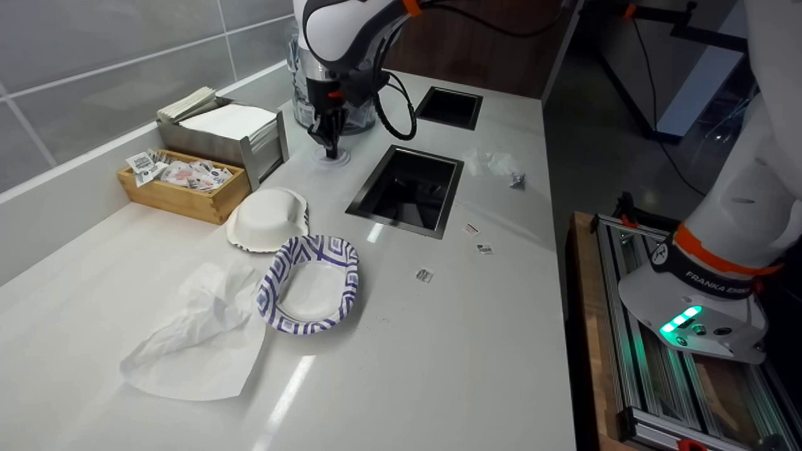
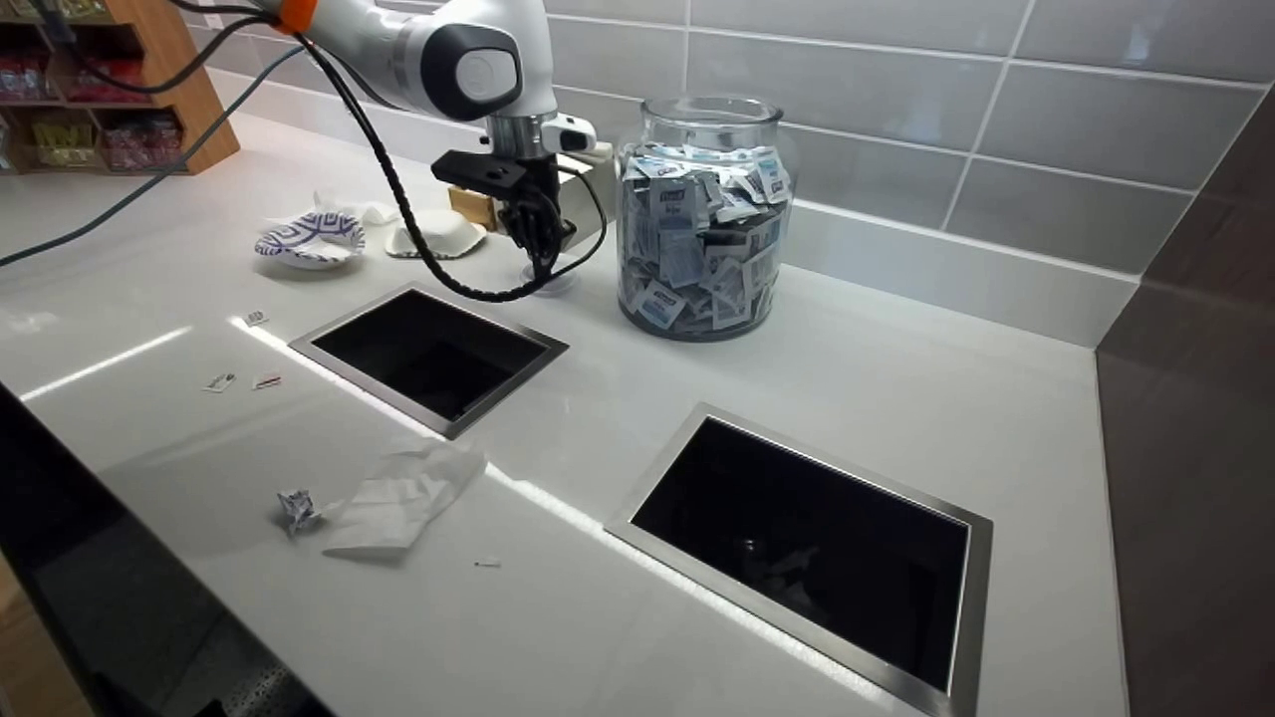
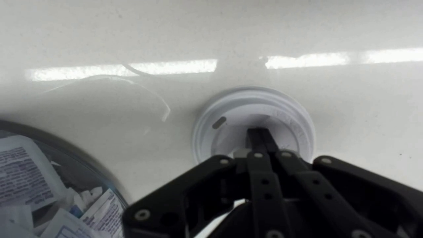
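Wrist view: the gripper (image 3: 258, 132) is clenched on itself, fingers flush together. The tips sit over the middle of a white cup lid (image 3: 249, 110) lying flat on the countertop (image 3: 165, 31), though I honestly can't tell if they're touching it. A big glass jar (image 3: 74, 158) full of packets (image 3: 29, 178) pokes in near the lid.

In an exterior view, the lid is near the countertop's wall-side edge, between the metal napkin holder (image 1: 207, 147) and a framed opening (image 1: 448, 198) in the surface. A wooden box (image 1: 169, 199) stuffed with sachets (image 1: 191, 175) is just beside the holder, near that same edge. Then there's an upturned paper bowl (image 1: 266, 216), a purple-patterned bowl (image 1: 313, 291) right by it, and a rumpled paper sheet (image 1: 200, 338) next to that.

In an exterior view, the jar stands close to the gripper toward the wall-side edge, kinda crowding it. Another framed hole (image 2: 970, 607) is nearer the countertop's end by the dark panel (image 2: 1185, 538). Crumpled white paper (image 2: 398, 503) and a silvery wad (image 2: 297, 506) lie near the front edge, well apart from the lid.
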`<state>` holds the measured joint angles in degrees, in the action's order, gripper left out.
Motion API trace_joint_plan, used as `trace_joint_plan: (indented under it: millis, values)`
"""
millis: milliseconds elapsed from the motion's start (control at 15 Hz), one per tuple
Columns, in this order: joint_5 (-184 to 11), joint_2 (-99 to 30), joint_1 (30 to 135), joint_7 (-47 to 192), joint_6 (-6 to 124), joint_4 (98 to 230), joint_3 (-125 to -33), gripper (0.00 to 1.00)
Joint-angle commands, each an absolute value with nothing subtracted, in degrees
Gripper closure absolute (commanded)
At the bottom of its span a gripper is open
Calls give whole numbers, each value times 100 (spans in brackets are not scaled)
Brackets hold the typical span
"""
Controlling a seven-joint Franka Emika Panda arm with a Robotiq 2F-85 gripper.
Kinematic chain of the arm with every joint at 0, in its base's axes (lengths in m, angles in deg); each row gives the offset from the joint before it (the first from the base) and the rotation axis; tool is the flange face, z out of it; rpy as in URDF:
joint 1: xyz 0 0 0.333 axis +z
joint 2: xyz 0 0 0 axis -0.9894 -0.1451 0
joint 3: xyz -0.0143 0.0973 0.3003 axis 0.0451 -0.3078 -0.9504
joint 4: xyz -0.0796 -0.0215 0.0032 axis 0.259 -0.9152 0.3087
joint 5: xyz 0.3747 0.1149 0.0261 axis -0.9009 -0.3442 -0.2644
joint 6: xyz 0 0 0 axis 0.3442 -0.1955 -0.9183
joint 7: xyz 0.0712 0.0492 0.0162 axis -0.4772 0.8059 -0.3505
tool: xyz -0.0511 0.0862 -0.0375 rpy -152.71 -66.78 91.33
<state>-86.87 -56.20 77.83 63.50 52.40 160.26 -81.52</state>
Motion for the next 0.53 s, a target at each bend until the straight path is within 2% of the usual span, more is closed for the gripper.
trace_joint_plan:
  millis: [0, 467]
  values:
    - [-8655, -6033, 7792, 6458, 5265, 16220, -8072, 100]
    - [-8564, -5585, 7912, 6527, 5203, 16403, -8072, 100]
